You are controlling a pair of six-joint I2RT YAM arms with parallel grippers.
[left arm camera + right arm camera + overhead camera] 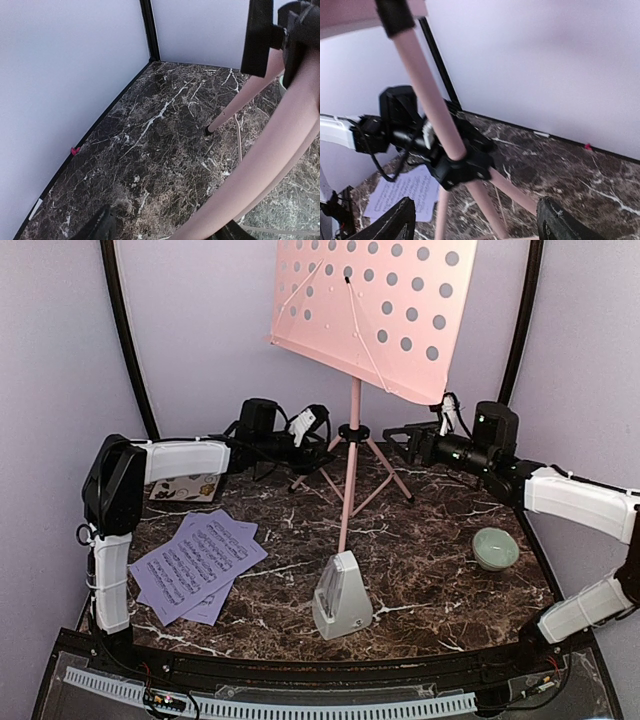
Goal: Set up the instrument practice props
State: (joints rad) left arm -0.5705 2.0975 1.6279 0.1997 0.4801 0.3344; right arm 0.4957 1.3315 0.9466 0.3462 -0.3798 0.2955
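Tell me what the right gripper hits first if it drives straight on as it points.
Most likely the pink music stand, around its black tripod hub, straight ahead between the open fingers of the right gripper; depth is hard to judge.

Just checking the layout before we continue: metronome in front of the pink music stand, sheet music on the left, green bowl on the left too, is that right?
Not quite: the top external view shows the green bowl on the right side. The metronome does stand in front of the pink music stand, sheet music on the left.
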